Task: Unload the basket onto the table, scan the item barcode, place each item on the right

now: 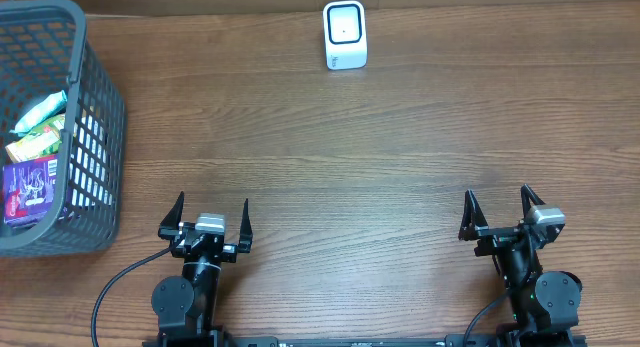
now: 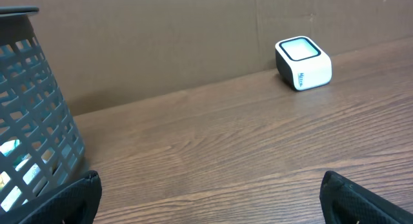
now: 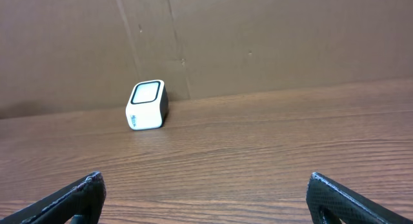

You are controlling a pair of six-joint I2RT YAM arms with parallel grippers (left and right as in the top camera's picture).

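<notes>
At six o'clock, along the table (image 1: pixel 320 137) edge, we are holding the left gripper (image 1: pixel 213 201) and right gripper (image 1: pixel 496 193) spread wide, gripping nothing. The purple packet (image 1: pixel 28 187) is lying in the basket (image 1: pixel 100 137) at nine o'clock; the scanner (image 1: pixel 345 34) is standing at twelve, with wood stretching between.
</notes>
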